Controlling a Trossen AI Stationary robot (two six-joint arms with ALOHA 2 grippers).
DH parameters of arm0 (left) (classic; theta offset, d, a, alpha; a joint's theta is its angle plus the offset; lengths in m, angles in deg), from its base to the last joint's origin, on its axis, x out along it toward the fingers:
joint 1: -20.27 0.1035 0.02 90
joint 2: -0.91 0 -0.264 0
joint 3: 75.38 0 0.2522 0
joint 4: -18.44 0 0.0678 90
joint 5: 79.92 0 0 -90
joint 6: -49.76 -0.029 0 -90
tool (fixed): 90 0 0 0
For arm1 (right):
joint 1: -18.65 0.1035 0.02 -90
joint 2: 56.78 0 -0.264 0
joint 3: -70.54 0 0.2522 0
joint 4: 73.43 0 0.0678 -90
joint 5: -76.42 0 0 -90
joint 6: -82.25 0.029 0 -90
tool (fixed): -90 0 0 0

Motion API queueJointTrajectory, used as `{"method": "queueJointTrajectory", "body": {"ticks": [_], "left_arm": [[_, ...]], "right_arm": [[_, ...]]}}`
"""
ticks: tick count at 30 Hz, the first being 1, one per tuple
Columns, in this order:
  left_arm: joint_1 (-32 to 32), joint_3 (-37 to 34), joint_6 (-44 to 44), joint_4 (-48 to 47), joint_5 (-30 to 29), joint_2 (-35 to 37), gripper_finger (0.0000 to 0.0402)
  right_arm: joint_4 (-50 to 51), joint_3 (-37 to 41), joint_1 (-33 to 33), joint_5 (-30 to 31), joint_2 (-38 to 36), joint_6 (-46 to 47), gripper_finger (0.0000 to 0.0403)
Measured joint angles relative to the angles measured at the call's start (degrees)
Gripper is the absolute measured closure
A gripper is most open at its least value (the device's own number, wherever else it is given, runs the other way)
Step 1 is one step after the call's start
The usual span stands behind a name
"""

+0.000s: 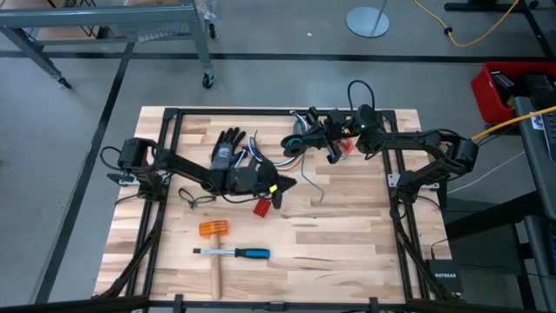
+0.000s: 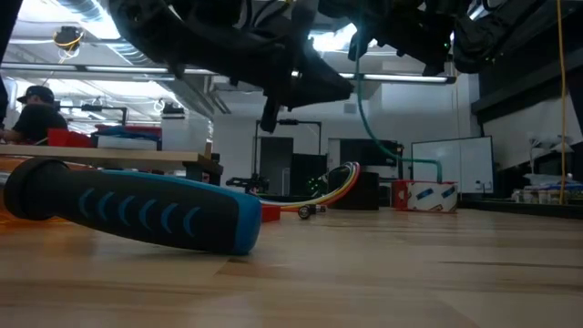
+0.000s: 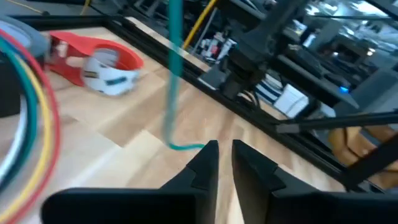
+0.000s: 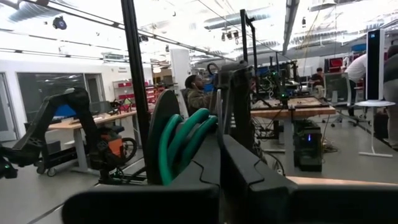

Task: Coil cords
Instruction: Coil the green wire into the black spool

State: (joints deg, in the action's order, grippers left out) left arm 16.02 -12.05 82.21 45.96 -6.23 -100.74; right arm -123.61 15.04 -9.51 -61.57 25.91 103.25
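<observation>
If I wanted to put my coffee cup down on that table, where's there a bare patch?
The near right quarter of the table is bare wood, right of the screwdriver and mallet. The far middle is crowded: glove, cords, both claws, left and right.

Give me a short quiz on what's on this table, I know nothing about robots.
1. True or false: the right gripper, over the table's far side, is shut on loops of green cord.
2. What lies next to the orange-headed mallet? A) a blue-handled hand tool B) a cup C) a book
3. The left gripper hovers over mid-table. Which black item lies beside that arm?

Key: 1 true; 2 A; 3 a glove.
</observation>
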Motion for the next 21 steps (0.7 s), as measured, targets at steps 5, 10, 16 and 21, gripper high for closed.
{"method": "queueJointTrajectory", "body": {"ticks": [5,10,16,21], "left_arm": [[-1.44,0.00,-2.40,-0.08,-0.71,0.00,0.0328],[-0.95,0.00,-8.07,-0.44,-4.07,-0.02,0.0311],[-0.90,0.00,-16.42,-0.75,-8.89,-0.04,0.0319],[-0.90,0.00,-19.71,-0.76,-10.41,-0.04,0.0322]], "right_arm": [[0.00,0.00,0.02,0.00,0.00,0.00,0.0402],[-0.02,0.00,0.07,1.59,0.00,0.00,0.0402],[-1.64,0.00,0.07,2.45,0.00,0.02,0.0402],[-3.87,0.00,0.61,3.84,0.00,0.01,0.0402]]}}
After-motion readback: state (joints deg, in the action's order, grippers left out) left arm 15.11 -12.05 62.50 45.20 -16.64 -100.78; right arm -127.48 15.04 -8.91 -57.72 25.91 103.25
